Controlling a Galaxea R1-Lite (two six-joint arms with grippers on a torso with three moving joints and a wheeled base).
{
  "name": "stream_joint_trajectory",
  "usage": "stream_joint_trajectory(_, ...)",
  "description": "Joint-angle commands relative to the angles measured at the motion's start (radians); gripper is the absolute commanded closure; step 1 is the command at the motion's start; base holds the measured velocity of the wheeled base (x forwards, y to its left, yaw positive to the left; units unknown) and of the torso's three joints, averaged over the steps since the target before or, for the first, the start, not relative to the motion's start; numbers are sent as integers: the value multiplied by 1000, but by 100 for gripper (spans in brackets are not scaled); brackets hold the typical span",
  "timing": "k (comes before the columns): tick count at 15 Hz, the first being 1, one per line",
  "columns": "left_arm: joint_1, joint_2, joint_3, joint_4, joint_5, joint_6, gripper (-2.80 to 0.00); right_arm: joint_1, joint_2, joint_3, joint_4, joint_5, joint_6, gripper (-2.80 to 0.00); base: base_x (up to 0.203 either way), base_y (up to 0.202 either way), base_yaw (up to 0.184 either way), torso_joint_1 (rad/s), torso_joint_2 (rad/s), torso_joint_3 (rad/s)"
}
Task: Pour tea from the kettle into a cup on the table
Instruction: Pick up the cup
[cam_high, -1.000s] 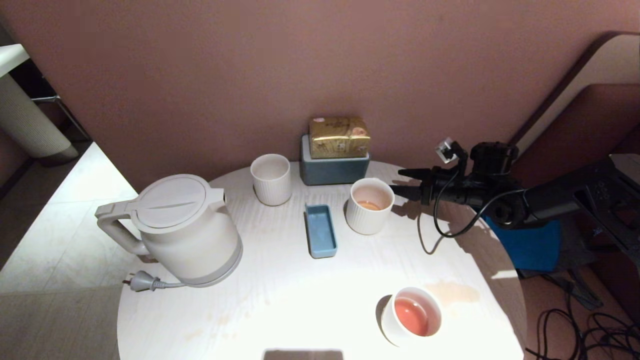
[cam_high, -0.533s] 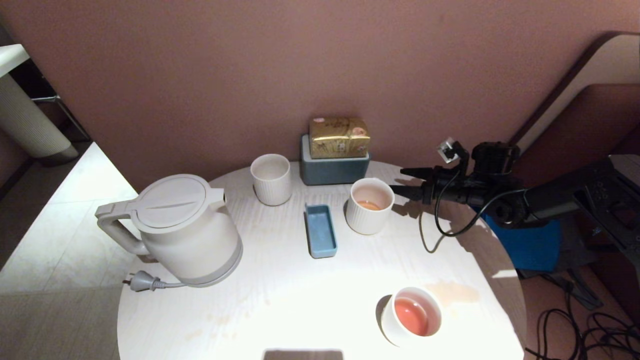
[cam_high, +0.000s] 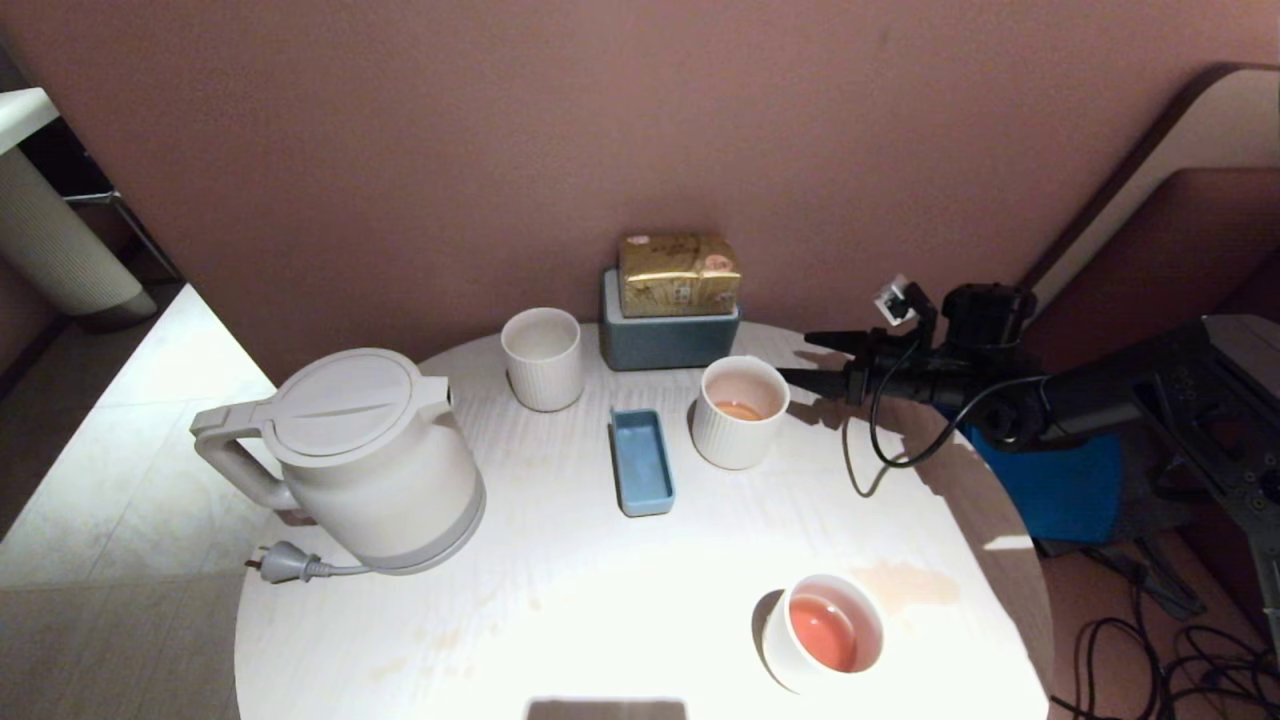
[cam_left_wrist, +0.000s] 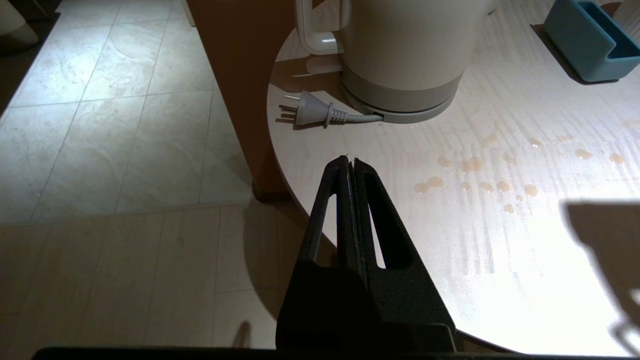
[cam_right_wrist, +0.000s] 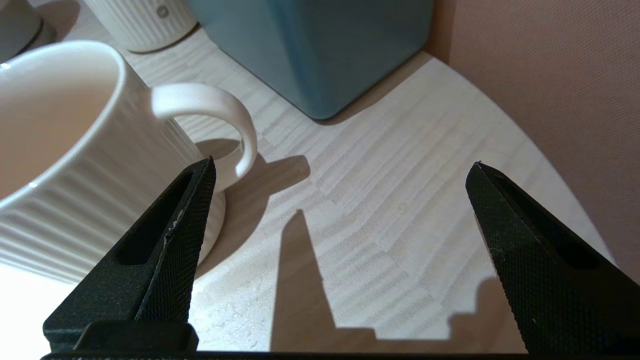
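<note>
The cream kettle (cam_high: 370, 460) stands upright at the table's (cam_high: 560, 610) left edge, lid shut, handle pointing outward. Well apart, toward the back right, the ribbed white cup (cam_high: 740, 412) sits upright holding a shallow pool of pale orange tea (cam_high: 740, 410).

The table (cam_high: 560, 620) has a pale wood-grain top with a faint sheen, spotted with dried drips near its left edge. The kettle (cam_high: 375, 460) looks like matt cream plastic. The cup (cam_high: 738, 412) is glossy ribbed ceramic with a smooth handle. Toward the back edge, a wrapped packet (cam_high: 679, 272) shines like gold foil. The right gripper's fingers (cam_right_wrist: 175, 240) are matt black with a fine knurled texture.
</note>
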Motion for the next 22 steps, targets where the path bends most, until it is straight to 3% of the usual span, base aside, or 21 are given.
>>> stream_joint_trajectory(1,0,0,0,0,0,0,0,-1,19,-5,-4,5,-1,-280,0,0,0,0,0,0)
stream_joint_trajectory(22,0,0,0,0,0,0,0,69,61,-114,62,5,-1,-280,0,0,0,0,0,0)
